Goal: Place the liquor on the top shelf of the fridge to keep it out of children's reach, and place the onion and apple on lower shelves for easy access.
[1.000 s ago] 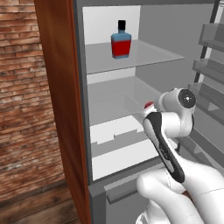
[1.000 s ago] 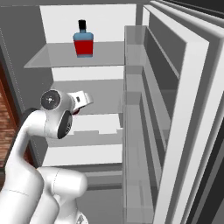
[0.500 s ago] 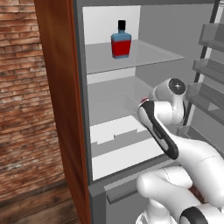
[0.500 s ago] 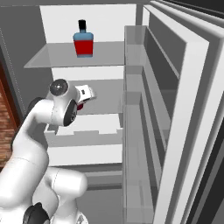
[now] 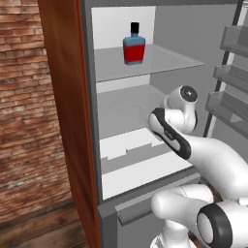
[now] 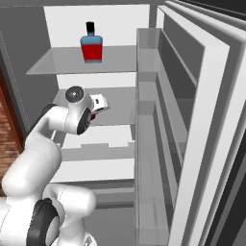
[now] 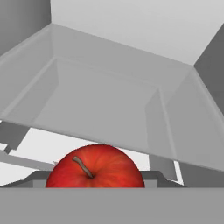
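- I see the liquor (image 5: 133,44), red body, blue shoulders, black cap, upright on the top shelf (image 5: 164,60), well above my gripper.
- The apple (image 7: 95,166), red, stem up, sits right at my fingertips, before a lower shelf (image 7: 105,105).

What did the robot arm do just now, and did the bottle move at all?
The arm swung deeper into the fridge, carrying the apple at the gripper. Nothing was let go. The liquor stayed standing on the top shelf.
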Tool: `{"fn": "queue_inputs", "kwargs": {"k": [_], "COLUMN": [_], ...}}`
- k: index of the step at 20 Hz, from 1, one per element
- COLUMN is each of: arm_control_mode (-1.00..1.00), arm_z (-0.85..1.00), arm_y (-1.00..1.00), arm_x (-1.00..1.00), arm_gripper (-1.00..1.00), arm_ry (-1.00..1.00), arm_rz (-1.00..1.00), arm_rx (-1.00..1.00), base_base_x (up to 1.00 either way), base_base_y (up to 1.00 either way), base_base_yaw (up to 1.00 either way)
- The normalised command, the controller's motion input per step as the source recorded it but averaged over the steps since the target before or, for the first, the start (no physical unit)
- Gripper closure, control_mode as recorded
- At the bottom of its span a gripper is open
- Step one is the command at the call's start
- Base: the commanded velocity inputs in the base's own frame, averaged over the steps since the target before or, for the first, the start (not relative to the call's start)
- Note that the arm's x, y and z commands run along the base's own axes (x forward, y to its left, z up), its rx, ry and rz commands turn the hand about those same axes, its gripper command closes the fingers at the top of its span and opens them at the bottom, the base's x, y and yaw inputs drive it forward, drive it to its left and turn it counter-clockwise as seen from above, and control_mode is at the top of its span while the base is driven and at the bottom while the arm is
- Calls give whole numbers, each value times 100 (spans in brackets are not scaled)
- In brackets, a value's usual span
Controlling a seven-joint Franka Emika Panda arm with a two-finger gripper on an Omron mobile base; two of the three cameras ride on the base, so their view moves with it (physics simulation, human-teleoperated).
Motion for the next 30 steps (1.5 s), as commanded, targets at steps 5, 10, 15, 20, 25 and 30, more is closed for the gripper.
{"fn": "queue_inputs", "kwargs": {"k": [5,10,15,20,25,30], "arm_control_mode": [-100,-100,-100,-100,-100,-100], "arm_z": [-41,-19,-3,-7,-20,-27], "arm_y": [0,0,0,2,0,2], "arm_x": [40,48,55,64,66,61], "arm_gripper": [100,100,100,100,100,-100], "arm_ry": [0,0,1,1,0,0], "arm_rz": [1,0,0,0,0,0], "arm_rx": [5,3,0,0,1,1], "base_base_x": [0,0,0,0,0,0], "base_base_y": [0,0,0,0,0,0], "base_base_yaw": [0,0,0,0,0,0]}}
